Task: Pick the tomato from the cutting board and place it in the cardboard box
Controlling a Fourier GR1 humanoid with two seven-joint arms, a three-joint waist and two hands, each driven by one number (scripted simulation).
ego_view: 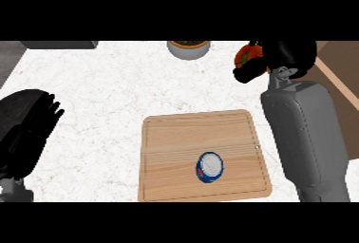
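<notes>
Head view: right hand (288, 53) curls round the tomato (245, 53) beside its palm; likely soft, smooth, light, best cradled around its middle.

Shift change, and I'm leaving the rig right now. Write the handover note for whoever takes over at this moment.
Right robot hand: curled round the tomato at the view's top right, just left of the cardboard box and not yet over it.
Left robot hand: open, holding nothing, resting at the view's left edge.
Cutting board: mid-counter, with only a blue and white can on it.
Done: the tomato is picked up and off the board.
Left: carry it right until it is over the box, lower it in and let go.
</notes>
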